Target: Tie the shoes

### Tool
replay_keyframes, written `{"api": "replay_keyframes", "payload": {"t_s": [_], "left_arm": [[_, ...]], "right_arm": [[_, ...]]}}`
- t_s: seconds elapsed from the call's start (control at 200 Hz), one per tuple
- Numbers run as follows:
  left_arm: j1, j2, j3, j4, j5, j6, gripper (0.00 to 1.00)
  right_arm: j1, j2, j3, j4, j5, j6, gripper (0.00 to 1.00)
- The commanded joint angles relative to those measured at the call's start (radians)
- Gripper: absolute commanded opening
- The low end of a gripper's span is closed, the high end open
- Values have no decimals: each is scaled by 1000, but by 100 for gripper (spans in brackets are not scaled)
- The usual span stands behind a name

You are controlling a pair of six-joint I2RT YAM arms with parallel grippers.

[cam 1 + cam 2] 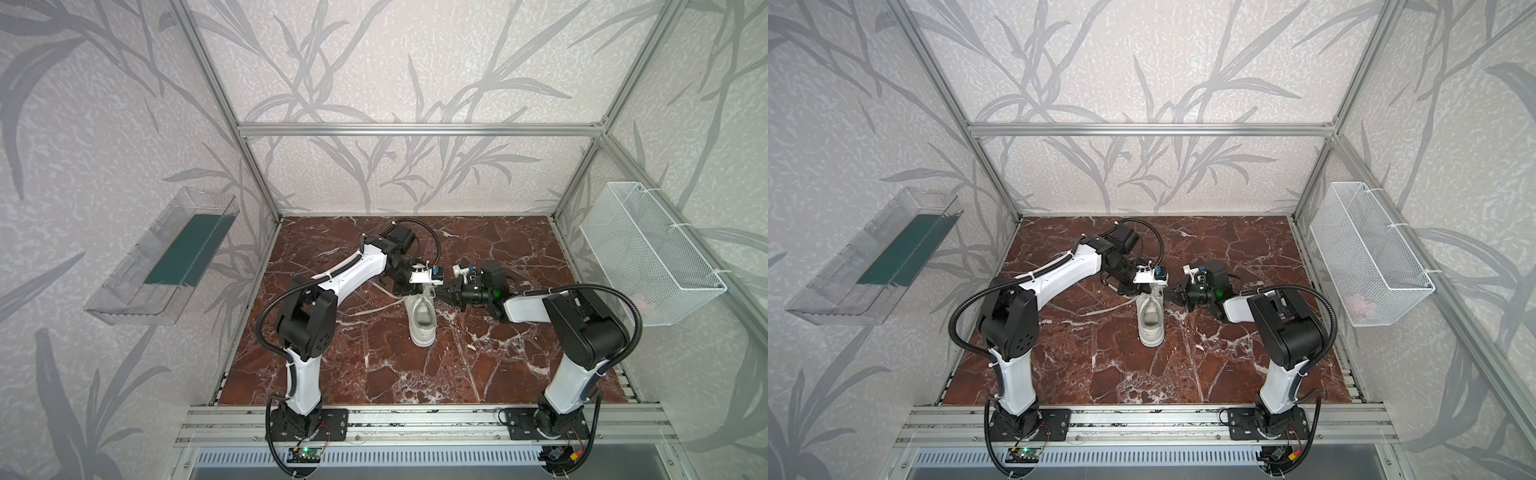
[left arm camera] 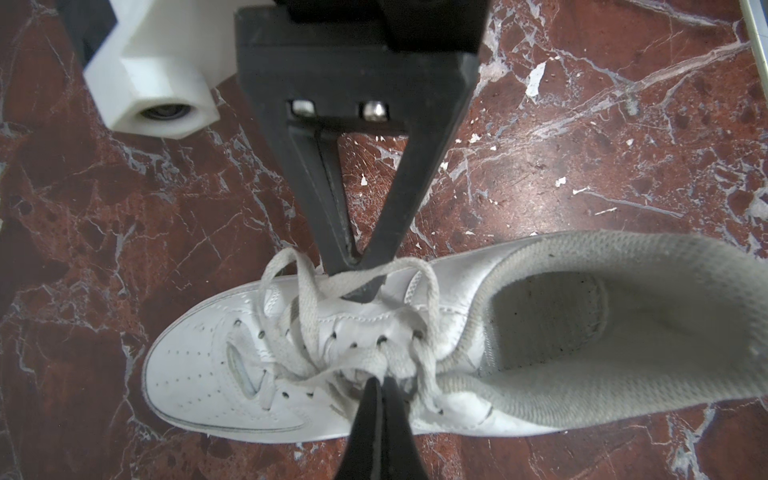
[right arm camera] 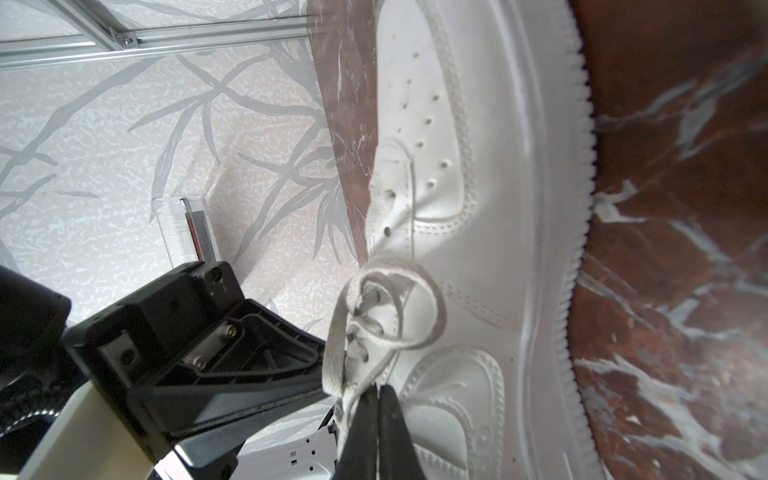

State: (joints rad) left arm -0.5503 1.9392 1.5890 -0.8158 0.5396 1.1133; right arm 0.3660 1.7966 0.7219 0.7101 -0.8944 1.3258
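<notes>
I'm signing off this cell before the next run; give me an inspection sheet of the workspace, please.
Surface: marble tabletop, red-brown, white-veined.
Job's things: white sneaker upright at centre; laces looped loosely, one end trailing on the tabletop.
Clutter: nothing seen.
Grippers: left gripper and right gripper both shut on laces.
Cables: black conduits along both arms.
Surroundings: clear bin on left wall, wire basket on right wall.
</notes>
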Motion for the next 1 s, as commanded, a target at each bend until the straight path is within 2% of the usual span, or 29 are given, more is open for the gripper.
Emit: {"api": "replay_keyframes", "payload": {"t_s": [0.0,0.5,0.525,0.995], "left_arm": [[-5,22,28,-27,-3,1,0],[-5,26,29,-23,3,2,0],[-6,25,29,-23,3,-31,0],[-6,21,22,-9,8,-40,0]], "right_arm": [[5,-9,-8,88,-21,29,7],[34,33,24,145,-38,58,19],[36,35,24,143,-37,58,19],[54,73,60,155,-38,69,20]]}}
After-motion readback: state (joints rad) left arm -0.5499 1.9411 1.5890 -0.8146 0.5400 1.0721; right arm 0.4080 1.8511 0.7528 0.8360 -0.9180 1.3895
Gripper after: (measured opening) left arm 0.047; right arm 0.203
